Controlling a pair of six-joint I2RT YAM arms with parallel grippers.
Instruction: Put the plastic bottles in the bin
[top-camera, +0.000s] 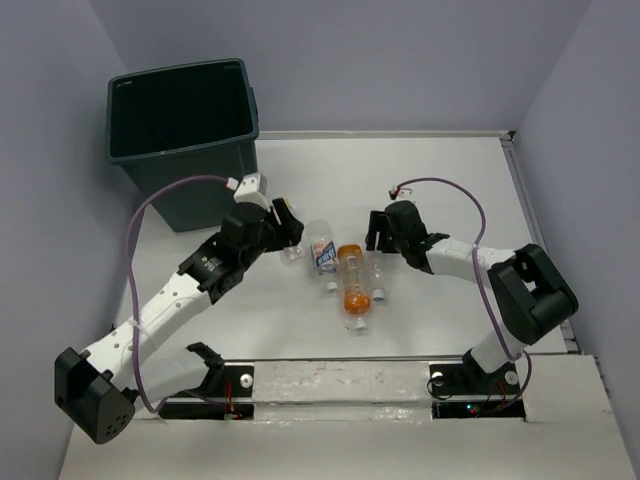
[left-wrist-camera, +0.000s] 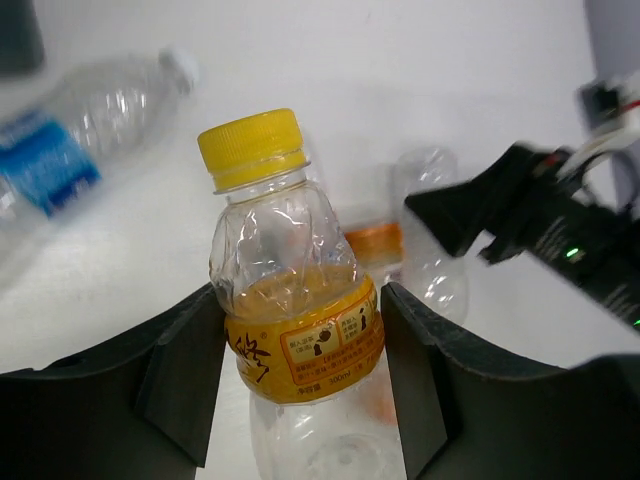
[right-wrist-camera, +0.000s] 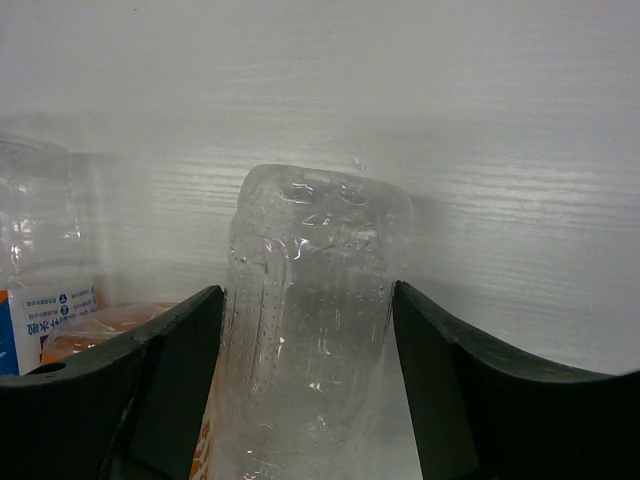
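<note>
Stock, right of the bin (top-camera: 180, 72): your left tool (left-wrist-camera: 300, 300) clenches the yellow-capped bottle (left-wrist-camera: 290, 250), your right tool (right-wrist-camera: 310, 300) is closing on the clear bottle (right-wrist-camera: 315, 250); lift each straight up before swinging binward.

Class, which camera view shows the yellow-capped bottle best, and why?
The left wrist view: the yellow-capped bottle sits centre frame, cap and orange label clear, gripped by the left gripper. In the top external view that gripper hides most of it. The right wrist view does not show it.
</note>
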